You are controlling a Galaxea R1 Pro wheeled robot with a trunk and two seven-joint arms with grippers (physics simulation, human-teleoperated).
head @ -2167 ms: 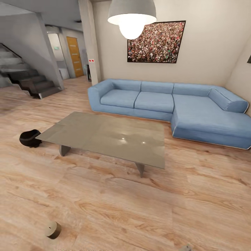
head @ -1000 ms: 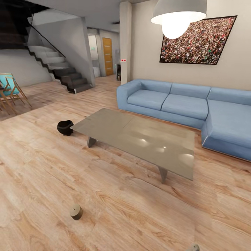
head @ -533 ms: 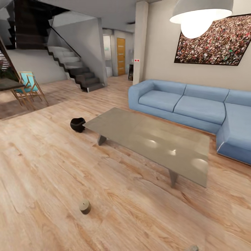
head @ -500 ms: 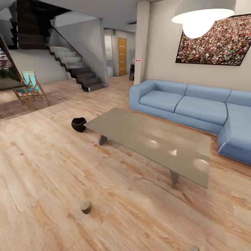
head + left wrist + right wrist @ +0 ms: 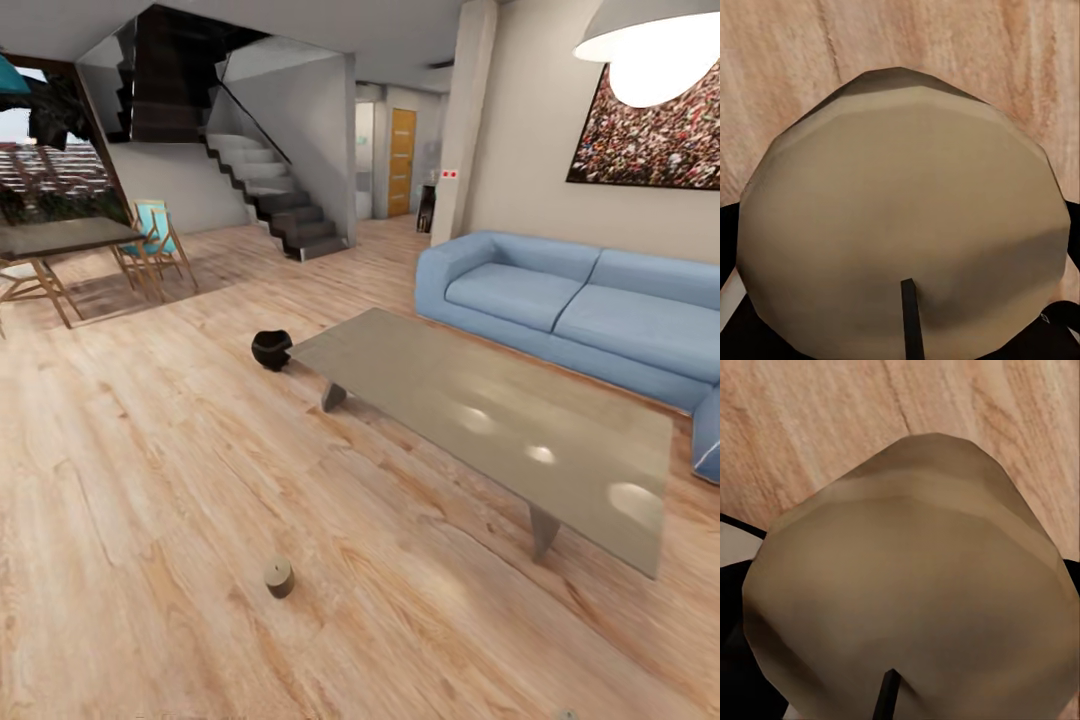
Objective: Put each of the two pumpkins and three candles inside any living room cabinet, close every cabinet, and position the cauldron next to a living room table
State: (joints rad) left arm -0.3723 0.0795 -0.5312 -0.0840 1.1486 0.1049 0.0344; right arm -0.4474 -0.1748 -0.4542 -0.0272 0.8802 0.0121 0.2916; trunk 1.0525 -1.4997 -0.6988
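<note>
Left end effector grips a candle (image 5: 904, 232), wick toward the camera; right end effector grips another candle (image 5: 911, 585). Third candle (image 5: 279, 577) stands on the floor ahead, left-arm side, well apart. Cauldron (image 5: 271, 349) sits beyond, touching the bench (image 5: 480, 420) corner. Both arms full, so unloading probably comes first.

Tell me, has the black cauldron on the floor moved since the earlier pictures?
No. The cauldron sits at the same corner of the low table as before; the whole head view has swung, so the camera moved, not the pot.
</note>
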